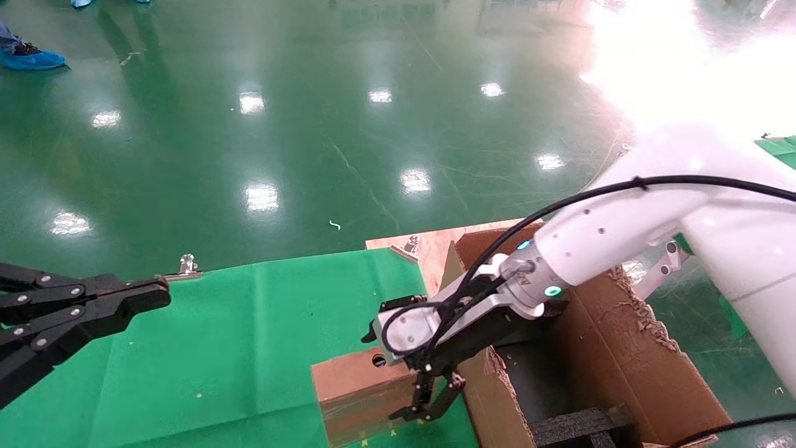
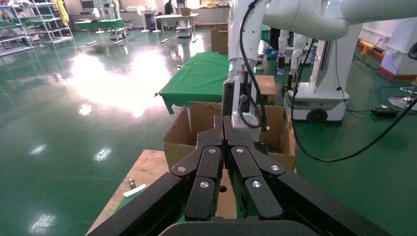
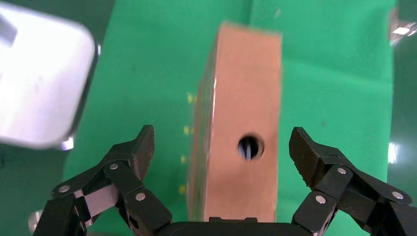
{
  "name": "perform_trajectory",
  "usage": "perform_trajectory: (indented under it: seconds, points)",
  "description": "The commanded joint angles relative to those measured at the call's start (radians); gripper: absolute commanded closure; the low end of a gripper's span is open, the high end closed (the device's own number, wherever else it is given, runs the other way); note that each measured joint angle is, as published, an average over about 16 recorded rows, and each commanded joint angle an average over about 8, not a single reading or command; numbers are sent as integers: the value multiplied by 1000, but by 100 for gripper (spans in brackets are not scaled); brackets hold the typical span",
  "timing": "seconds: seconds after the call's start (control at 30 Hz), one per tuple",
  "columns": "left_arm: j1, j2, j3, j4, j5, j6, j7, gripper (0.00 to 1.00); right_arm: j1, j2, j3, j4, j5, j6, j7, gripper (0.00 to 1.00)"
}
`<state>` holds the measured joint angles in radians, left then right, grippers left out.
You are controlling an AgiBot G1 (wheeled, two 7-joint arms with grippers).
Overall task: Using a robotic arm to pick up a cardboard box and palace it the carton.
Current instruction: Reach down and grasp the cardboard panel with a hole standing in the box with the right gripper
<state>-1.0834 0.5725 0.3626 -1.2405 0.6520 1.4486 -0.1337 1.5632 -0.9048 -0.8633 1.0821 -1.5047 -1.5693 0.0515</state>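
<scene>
Box (image 1: 357, 389) stands on edge on the green cloth (image 1: 236, 348), just beside the carton (image 1: 615, 361), its narrow face with the round hole turned upward toward the right gripper (image 1: 429, 398). The head view cuts off its lower end at the frame edge, and the gripper's body covers part of its top, so the full length cannot be seen.

The right arm (image 1: 622, 230) reaches in from the right across the carton's far end. Its gripper hangs over the box with the fingers spread — the right wrist view shows both fingertips (image 3: 140, 150) standing clear on either side of the box (image 3: 241, 132), touching neither long face. In the head view only one side of the claw is plain; the other is partly behind the gripper's body.

The carton sits at the table's right end, its flaps ragged and torn. A black foam insert (image 1: 578, 426) shows at the bottom of it, though the arm hides much of the interior and the frame edge trims the rest.

The left gripper (image 1: 158, 295) is parked over the cloth's left side, well apart from the box, its fingers pressed together tip to tip — the left wrist view (image 2: 223, 132) confirms this. That same view looks past the claw to the carton (image 2: 189, 130) and the right arm (image 2: 295, 17), but the box is almost wholly hidden behind the black links there.
</scene>
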Motion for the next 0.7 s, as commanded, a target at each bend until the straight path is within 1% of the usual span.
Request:
perform_trajectory:
  seconds: [0.03,0.2,0.23,0.27,0.3,0.5,0.53,0.57,0.7]
  points:
    - [0,0,0,0,0,0,0,72,20,-18,-29,-4,-31,-1,-9,0]
    - [0,0,0,0,0,0,0,10,42,-34,-65,-4,-55,5,-27,0]
    - [0,0,0,0,0,0,0,0,45,-36,-69,-6,-56,6,-30,0]
    - [0,0,0,0,0,0,0,0,47,-38,-73,-8,-57,6,-32,6]
    - [0,0,0,0,0,0,0,0,48,-40,-76,-10,-58,7,-34,17]
    - [0,0,0,0,0,0,0,0,50,-44,-81,-16,-55,8,-35,92]
    - [0,0,0,0,0,0,0,0,49,-43,-81,-16,-55,8,-35,98]
    - [0,0,0,0,0,0,0,0,49,-43,-80,-15,-55,8,-35,100]
    - [0,0,0,0,0,0,0,0,47,-41,-77,-12,-55,8,-35,100]
